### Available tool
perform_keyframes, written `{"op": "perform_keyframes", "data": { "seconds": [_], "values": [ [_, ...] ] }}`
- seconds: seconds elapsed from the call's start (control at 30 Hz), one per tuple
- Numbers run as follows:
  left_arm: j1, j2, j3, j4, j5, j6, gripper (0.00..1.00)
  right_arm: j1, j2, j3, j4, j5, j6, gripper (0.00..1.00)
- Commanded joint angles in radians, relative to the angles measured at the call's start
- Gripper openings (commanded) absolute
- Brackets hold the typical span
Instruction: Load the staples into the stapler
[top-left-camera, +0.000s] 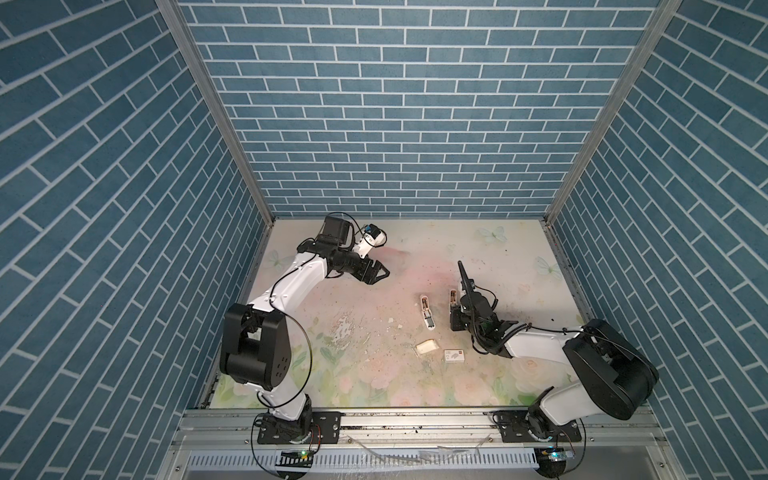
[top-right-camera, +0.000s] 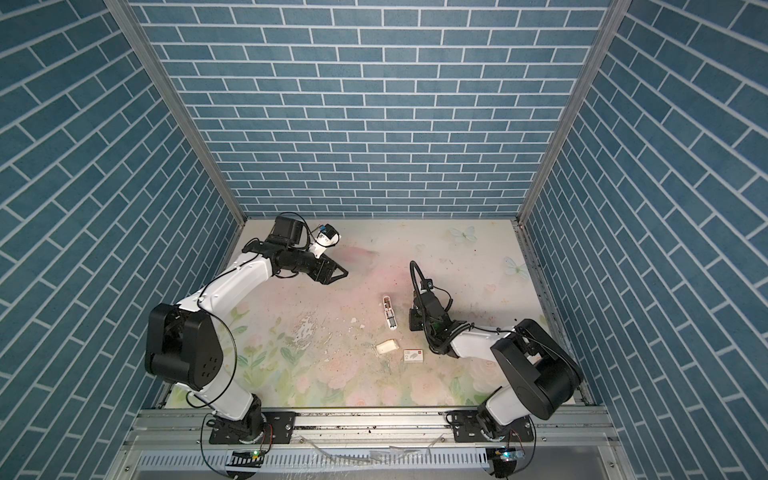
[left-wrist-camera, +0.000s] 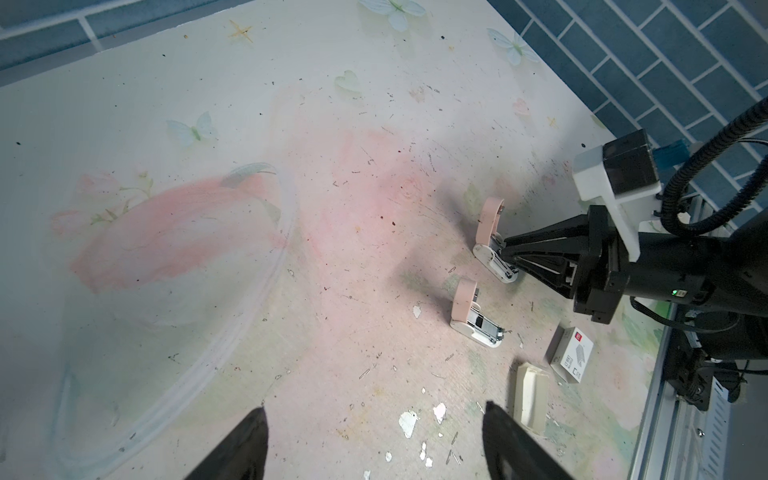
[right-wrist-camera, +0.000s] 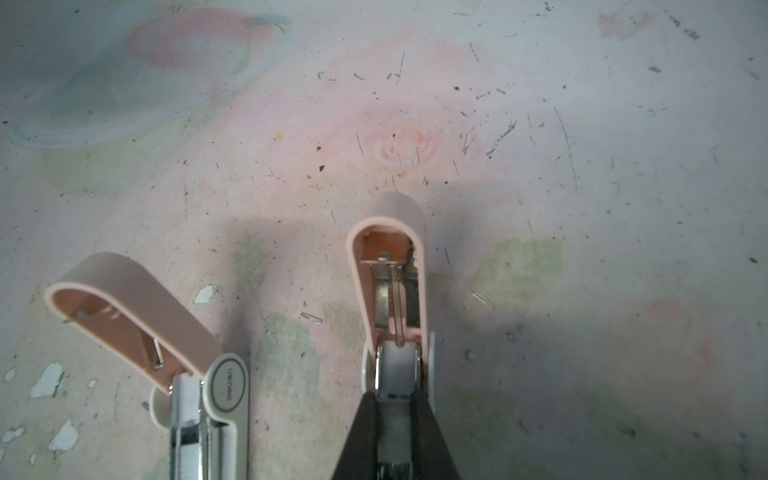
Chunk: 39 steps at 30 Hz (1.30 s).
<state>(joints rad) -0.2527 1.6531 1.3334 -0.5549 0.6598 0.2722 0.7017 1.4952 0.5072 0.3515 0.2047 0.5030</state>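
Two small white staplers with pink lids lie open on the floral mat. My right gripper (right-wrist-camera: 396, 395) is shut on the staples (right-wrist-camera: 395, 374), a pale silvery strip lying along the magazine channel of the right stapler (right-wrist-camera: 390, 257). That stapler's lid (top-left-camera: 453, 296) stands up just beyond the fingertips (left-wrist-camera: 505, 249). The second stapler (top-left-camera: 427, 312) lies beside it on the left, also open (left-wrist-camera: 478, 324). My left gripper (top-left-camera: 380, 272) hovers open at the back left, far from both staplers, with nothing between its fingers (left-wrist-camera: 249, 440).
A small white box with a red mark (top-left-camera: 454, 356) and a cream cardboard tray (top-left-camera: 427, 347) lie near the front, below the staplers. Loose single staples and white paint chips (left-wrist-camera: 409, 422) are scattered on the mat. Blue brick walls close three sides.
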Motion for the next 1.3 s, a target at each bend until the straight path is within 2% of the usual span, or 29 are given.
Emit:
{"op": "perform_keyframes", "data": {
  "seconds": [0.0,0.5,1.27],
  "values": [
    [0.007,-0.015,-0.017,0.001,0.014,-0.002,0.82,0.012,0.003,-0.025,-0.011,0.008,0.042,0.14],
    [0.007,-0.021,-0.019,-0.002,0.009,0.002,0.82,0.025,0.000,-0.034,-0.013,0.015,0.052,0.20],
    [0.007,-0.022,-0.018,-0.002,0.009,-0.004,0.82,0.027,0.030,0.034,-0.066,0.012,0.019,0.31]
  ]
}}
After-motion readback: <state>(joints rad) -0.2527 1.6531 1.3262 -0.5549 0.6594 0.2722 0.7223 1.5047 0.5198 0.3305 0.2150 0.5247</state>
